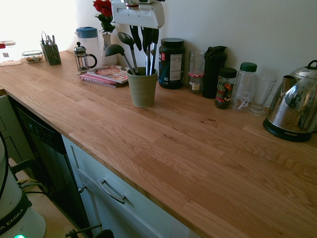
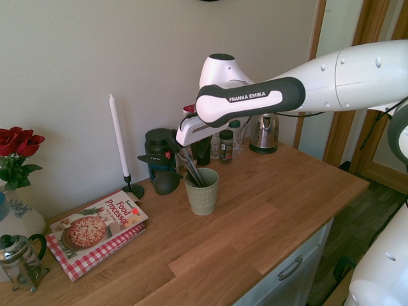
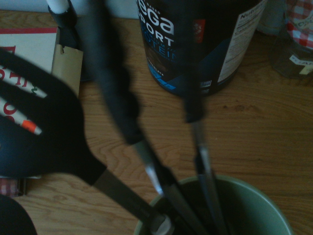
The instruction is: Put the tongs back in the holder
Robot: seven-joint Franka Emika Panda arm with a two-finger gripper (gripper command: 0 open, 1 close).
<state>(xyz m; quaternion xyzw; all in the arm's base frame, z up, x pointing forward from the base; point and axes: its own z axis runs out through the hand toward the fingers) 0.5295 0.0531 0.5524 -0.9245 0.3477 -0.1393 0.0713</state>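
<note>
Your gripper (image 1: 143, 30) hangs right above the green holder (image 1: 142, 88), pointing steeply down. Dark fingers (image 1: 134, 35) reach down around the tops of the utensils; they stand slightly apart, but you can't tell whether they grip anything. The tongs (image 1: 150, 58) stand upright in the holder, black tips up between the fingers, metal legs running down inside the cup. A black ladle (image 1: 115, 49) and a slotted spoon (image 1: 125, 38) lean out of the same holder toward the cookbook (image 1: 108, 74). The holder stands on the wooden counter (image 1: 188, 148), just in front of a dark protein tub (image 1: 171, 63). Jars, a glass (image 1: 261, 93) and a steel kettle (image 1: 295, 110) line the wall. The French press (image 1: 82, 57) and roses (image 1: 104, 11) sit past the cookbook.
</note>
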